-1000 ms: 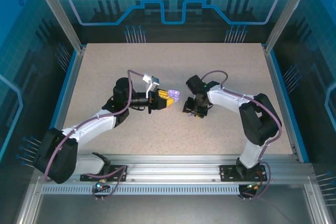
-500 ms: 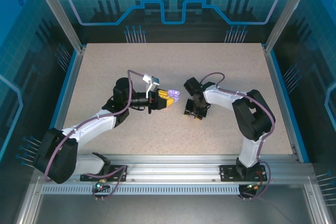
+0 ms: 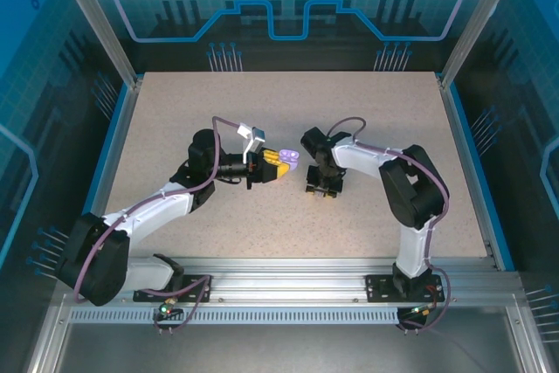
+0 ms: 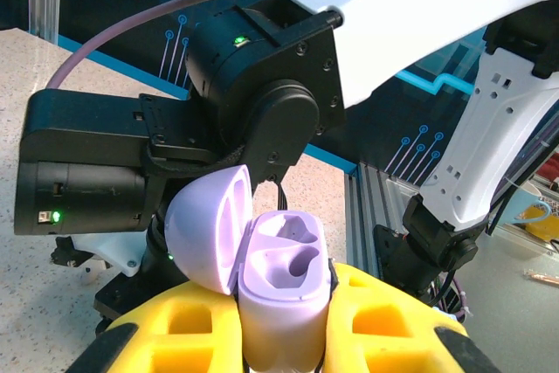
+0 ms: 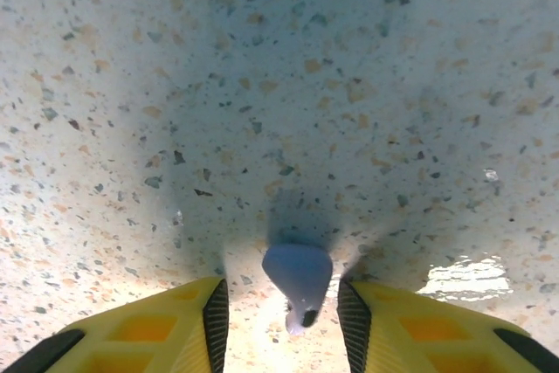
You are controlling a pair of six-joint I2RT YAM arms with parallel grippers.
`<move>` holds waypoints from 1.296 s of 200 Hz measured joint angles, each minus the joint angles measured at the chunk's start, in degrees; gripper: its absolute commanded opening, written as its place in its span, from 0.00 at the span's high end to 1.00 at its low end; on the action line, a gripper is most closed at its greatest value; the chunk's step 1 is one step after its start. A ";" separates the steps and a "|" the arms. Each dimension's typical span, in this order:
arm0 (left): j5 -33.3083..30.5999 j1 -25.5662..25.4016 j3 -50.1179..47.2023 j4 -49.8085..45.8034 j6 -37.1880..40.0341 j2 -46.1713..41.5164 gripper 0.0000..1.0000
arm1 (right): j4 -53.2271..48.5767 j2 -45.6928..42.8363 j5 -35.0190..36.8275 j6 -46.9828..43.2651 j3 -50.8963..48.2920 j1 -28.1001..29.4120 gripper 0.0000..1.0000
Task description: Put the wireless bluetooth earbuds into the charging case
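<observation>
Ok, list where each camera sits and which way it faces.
Top external: above and behind the bases, looking down on the table, both arms shown.
Left wrist: faces across at the right arm, own jaws gripping the open charging case.
Right wrist: looks down at the table, own jaws straddling an earbud.
Shared: top and left wrist show the case.

My left arm reaches up from its 7 o'clock base, wrist level. The left gripper (image 3: 272, 166) aims at 3 o'clock, its yellow fingers (image 4: 402, 342) clamped on the lilac charging case (image 4: 284, 312). My right arm folds toward 9 o'clock; the right gripper (image 3: 323, 188) points straight down, jaws partly apart.
</observation>
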 measured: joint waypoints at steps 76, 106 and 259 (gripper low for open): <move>0.00 0.00 0.00 -0.15 0.02 0.00 0.91 | -3.32 2.14 1.55 -4.83 3.08 0.17 0.63; 0.00 0.00 0.00 -0.28 0.02 0.00 0.90 | -4.22 2.80 1.64 -5.25 4.00 0.15 0.63; 0.00 0.00 0.00 -1.14 1.09 0.00 0.91 | -5.11 3.65 1.51 -6.34 5.20 -0.39 0.65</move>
